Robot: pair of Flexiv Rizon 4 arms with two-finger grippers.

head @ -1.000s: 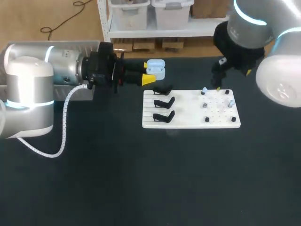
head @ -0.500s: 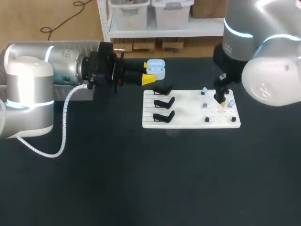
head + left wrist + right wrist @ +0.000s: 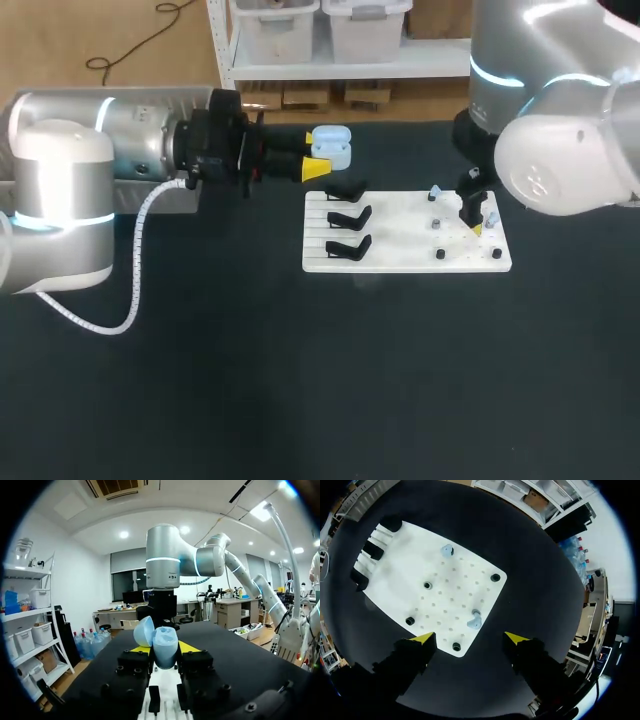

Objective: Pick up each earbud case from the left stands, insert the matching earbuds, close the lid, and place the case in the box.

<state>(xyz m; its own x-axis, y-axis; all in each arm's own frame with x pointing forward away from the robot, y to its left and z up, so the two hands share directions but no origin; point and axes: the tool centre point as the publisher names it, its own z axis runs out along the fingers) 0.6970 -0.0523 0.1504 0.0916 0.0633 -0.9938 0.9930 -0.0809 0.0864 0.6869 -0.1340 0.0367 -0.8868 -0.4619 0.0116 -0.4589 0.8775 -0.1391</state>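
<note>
- My left end effector (image 3: pixel 316 156) is clamped on the light blue earbud case (image 3: pixel 331 149), one yellow tip on each side of its body. It holds the case in the air just beyond the far corner of the white board (image 3: pixel 400 248).
- I judge the case is parked there to stay clear of the board while being easy to reach from above.
- In the left wrist view the case stands roughly upright between my fingers, long axis near vertical and mouth upward. Its lid (image 3: pixel 144 631) is swung open to the far side, away from me, which suits an earbud coming down stem first.
- The three black stands (image 3: pixel 347 218) at the board's left end are bare.
- My right end effector (image 3: pixel 470 638) hangs low over the board's right end, fingers apart and gripping nothing.
- A pale blue earbud (image 3: pixel 475 620) sits just ahead of the gap between those fingers, near a black peg (image 3: pixel 456 646). That lines me up to descend and pinch it.
- This earbud seems to stand in a hole with its rounded head up, though its exact lean is too small to tell.
- A second earbud (image 3: pixel 446 550) stands well apart, toward the board's far edge.
- I can make out the box.
</note>
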